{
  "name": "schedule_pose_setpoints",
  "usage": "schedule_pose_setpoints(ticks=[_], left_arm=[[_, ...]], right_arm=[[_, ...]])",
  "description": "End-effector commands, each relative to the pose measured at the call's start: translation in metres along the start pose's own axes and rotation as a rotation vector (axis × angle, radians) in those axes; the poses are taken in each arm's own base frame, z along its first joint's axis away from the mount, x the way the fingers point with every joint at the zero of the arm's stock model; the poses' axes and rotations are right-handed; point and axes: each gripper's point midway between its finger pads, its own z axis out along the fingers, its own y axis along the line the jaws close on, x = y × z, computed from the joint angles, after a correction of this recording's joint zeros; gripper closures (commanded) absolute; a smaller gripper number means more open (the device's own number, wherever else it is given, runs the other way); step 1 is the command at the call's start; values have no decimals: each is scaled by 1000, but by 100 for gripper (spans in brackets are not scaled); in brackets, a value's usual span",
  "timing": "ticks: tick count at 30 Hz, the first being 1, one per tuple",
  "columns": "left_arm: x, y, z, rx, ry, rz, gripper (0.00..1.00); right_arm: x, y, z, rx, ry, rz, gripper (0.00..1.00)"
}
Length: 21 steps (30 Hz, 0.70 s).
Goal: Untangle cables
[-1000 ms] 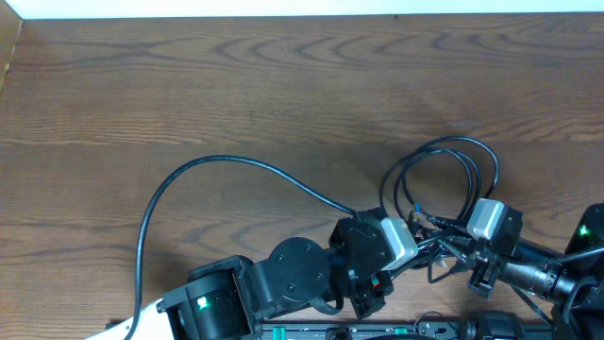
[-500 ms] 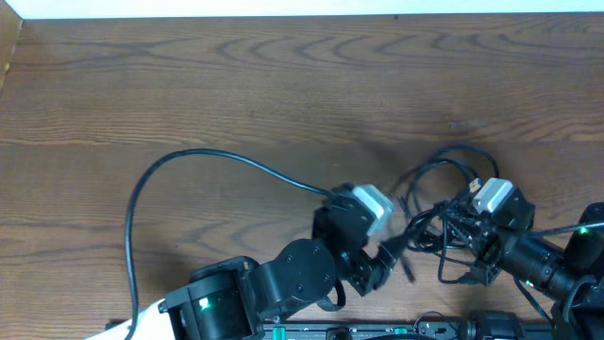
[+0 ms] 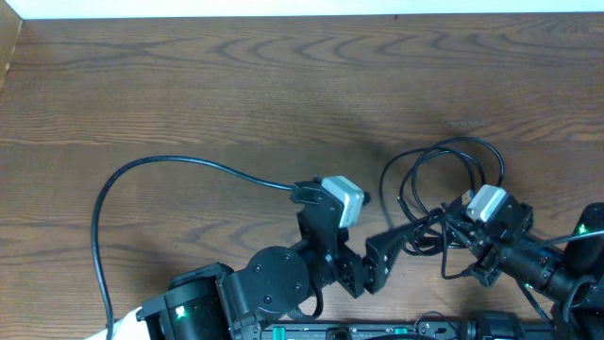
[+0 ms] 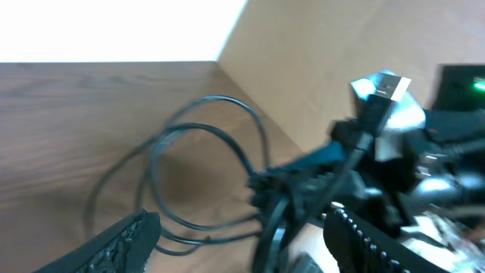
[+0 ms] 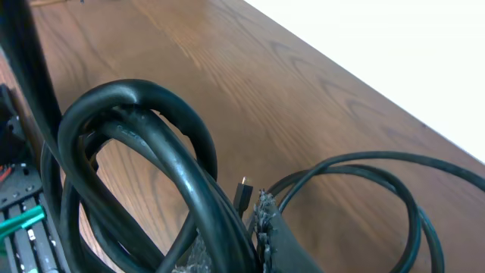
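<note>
At right hand (image 3: 442, 225), looped cables (image 5: 364, 158) gripped

A brown wood-grain worktop (image 3: 236, 104) filled nearly the whole overhead view, its grain running left to right. A narrow white strip (image 3: 283, 8) lay along the top edge of the frame. At the upper left stood a wooden side board (image 3: 8, 47) (only a sliver showed). A faint smudge (image 3: 464, 124) marked the wood at right. In the left wrist view, a pale tan panel (image 4: 318, 38) rose at upper right.
</note>
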Motion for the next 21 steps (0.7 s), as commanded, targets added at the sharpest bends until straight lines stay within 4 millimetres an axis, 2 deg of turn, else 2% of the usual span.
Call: schedule_pose_setpoints(ticks=[1, 6, 11, 14, 16, 18, 20, 21], left_arm=[[8, -22, 1, 114, 62, 14, 26], [20, -28, 12, 142, 113, 2, 26], [23, -33, 21, 162, 121, -9, 26], [24, -33, 25, 162, 120, -9, 34], [24, -34, 27, 162, 119, -9, 46], [24, -31, 29, 149, 116, -8, 72], [22, -27, 30, 121, 102, -7, 92], [21, -25, 30, 112, 96, -7, 92]], right_arm=[[-11, 11, -2, -57, -52, -94, 99], [-12, 10, -2, -56, -57, -102, 99], [-12, 11, -3, -61, -59, -97, 99], [-13, 13, -3, -71, -64, -95, 99], [-12, 13, -3, -72, -62, -92, 99], [-12, 14, -3, -73, -59, -89, 99], [-11, 14, -3, -75, -57, -85, 99], [-11, 14, -3, -75, -56, -84, 99]])
